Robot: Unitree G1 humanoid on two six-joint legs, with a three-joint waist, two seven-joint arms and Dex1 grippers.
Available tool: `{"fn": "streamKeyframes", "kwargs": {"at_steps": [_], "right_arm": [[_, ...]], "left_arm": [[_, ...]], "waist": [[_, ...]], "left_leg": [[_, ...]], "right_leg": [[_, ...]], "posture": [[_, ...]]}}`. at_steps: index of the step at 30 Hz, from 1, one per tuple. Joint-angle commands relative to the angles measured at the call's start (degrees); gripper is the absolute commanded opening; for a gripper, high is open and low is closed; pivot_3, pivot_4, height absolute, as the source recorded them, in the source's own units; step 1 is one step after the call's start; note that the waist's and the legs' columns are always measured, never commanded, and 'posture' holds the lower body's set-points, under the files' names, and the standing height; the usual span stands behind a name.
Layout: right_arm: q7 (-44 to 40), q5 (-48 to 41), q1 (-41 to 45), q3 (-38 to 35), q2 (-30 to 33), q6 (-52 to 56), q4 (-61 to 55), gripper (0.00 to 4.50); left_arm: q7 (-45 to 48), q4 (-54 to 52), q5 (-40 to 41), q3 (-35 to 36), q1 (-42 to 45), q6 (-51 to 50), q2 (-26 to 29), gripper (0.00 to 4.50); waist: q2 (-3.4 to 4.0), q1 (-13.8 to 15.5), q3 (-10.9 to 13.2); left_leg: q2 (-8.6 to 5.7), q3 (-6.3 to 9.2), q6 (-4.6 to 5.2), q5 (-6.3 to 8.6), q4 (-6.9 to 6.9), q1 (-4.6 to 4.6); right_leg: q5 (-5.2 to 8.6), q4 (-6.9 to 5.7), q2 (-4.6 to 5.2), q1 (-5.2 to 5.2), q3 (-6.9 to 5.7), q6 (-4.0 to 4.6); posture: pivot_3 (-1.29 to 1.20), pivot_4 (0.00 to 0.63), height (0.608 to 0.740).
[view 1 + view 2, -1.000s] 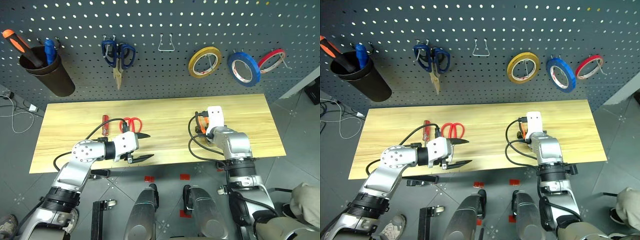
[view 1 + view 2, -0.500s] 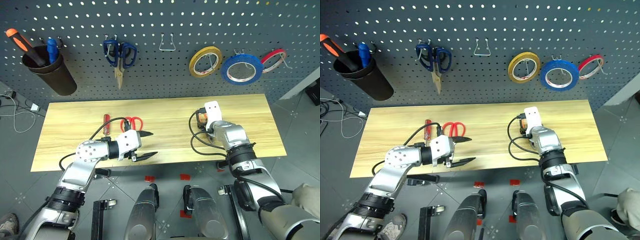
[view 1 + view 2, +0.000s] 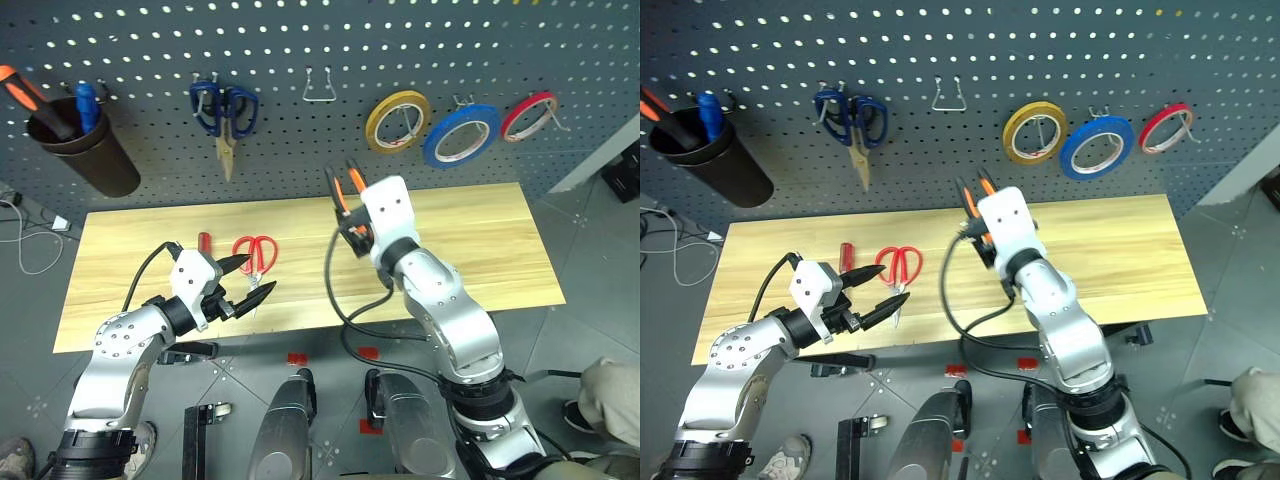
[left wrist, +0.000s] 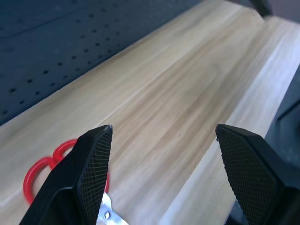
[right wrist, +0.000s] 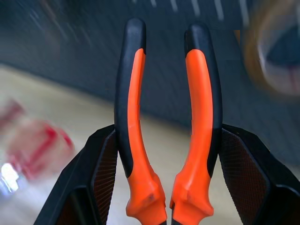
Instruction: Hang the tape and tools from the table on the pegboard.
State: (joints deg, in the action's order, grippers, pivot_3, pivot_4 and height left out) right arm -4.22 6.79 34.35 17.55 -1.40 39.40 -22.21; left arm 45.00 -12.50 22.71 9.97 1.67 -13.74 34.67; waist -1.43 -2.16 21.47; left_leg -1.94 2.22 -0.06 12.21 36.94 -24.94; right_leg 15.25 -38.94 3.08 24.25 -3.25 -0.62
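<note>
My right gripper point(image 3: 356, 222) is shut on the orange-and-black pliers point(image 3: 346, 186), which it holds in the air above the table point(image 3: 480, 235), handles pointing up toward the pegboard point(image 3: 300, 40). In the right wrist view both handles of the pliers point(image 5: 164, 117) rise between the fingers point(image 5: 101, 168). The red-handled scissors point(image 3: 258, 250) and the red-handled screwdriver point(image 3: 203, 243) lie on the table's left half. Just in front of the scissors, my left gripper point(image 3: 256, 277) is open and holds nothing. The blue tape point(image 3: 460, 135) hangs on a pegboard hook.
On the pegboard hang a yellow ring point(image 3: 397, 120), a red ring point(image 3: 528, 115), blue-handled scissors point(image 3: 225, 110) and a bare wire hook point(image 3: 320, 85). A dark cup point(image 3: 70, 150) at the far left holds orange and blue screwdrivers. A cable trails from the right wrist.
The right gripper closed on the pliers and lifted them off the table, up and to the left toward the pegboard. The left gripper shifted slightly left and rolled. The blue tape stopped swinging.
</note>
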Motion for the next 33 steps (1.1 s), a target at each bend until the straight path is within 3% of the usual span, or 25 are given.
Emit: {"fn": "streamKeyframes", "kwargs": {"at_steps": [1,8,16,27,33], "right_arm": [[2.8,1.7,12.4,-2.1,-2.2,-14.3,6.2,2.89],[4.8,2.2,27.0,-6.1,-1.7,-29.7,22.1,2.89],[8.8,2.1,40.4,-9.5,-1.8,-47.2,46.8,2.89],[11.9,1.4,42.5,-12.2,-2.5,-58.9,69.0,2.89],[13.5,2.8,38.0,-11.6,-2.4,-59.8,70.2,2.89]], "left_arm": [[-3.2,-6.0,4.8,3.4,2.5,-5.2,0.1,3.71],[-5.9,-9.4,10.2,2.9,11.1,-14.4,0.6,3.71],[-6.4,-5.9,9.3,-1.1,22.2,-16.8,-1.0,3.71],[-5.5,-1.3,4.6,-3.3,23.5,-12.3,-1.7,3.71],[-5.3,-0.1,3.0,-3.9,22.6,-11.0,-2.3,3.71]], "waist": [[0.0,0.7,0.0],[-0.18,2.1,-0.1],[-0.19,1.8,-0.1],[-0.19,2.1,-0.1],[-0.19,2.2,-0.1]], "left_leg": [[0.0,0.01,-0.08,-0.07,0.02,0.0],[-0.03,0.25,-0.44,-0.37,-0.12,0.02],[-0.04,0.16,-0.48,-0.4,-0.16,-0.04],[0.0,0.13,-0.51,-0.42,-0.25,-0.03],[0.0,0.16,-0.53,-0.44,-0.23,-0.02]], "right_leg": [[-0.01,-0.01,0.0,0.01,-0.02,0.0],[-0.15,-0.01,0.0,-0.09,-0.33,0.26],[-0.13,0.03,0.01,-0.06,-0.33,0.3],[-0.03,0.01,0.02,-0.04,-0.37,0.48],[-0.02,-0.05,0.02,-0.05,-0.38,0.5]], "posture": [[0.04,0.333,0.74],[0.06,0.328,0.74],[0.09,0.322,0.74],[0.13,0.354,0.74],[0.12,0.371,0.74]]}}
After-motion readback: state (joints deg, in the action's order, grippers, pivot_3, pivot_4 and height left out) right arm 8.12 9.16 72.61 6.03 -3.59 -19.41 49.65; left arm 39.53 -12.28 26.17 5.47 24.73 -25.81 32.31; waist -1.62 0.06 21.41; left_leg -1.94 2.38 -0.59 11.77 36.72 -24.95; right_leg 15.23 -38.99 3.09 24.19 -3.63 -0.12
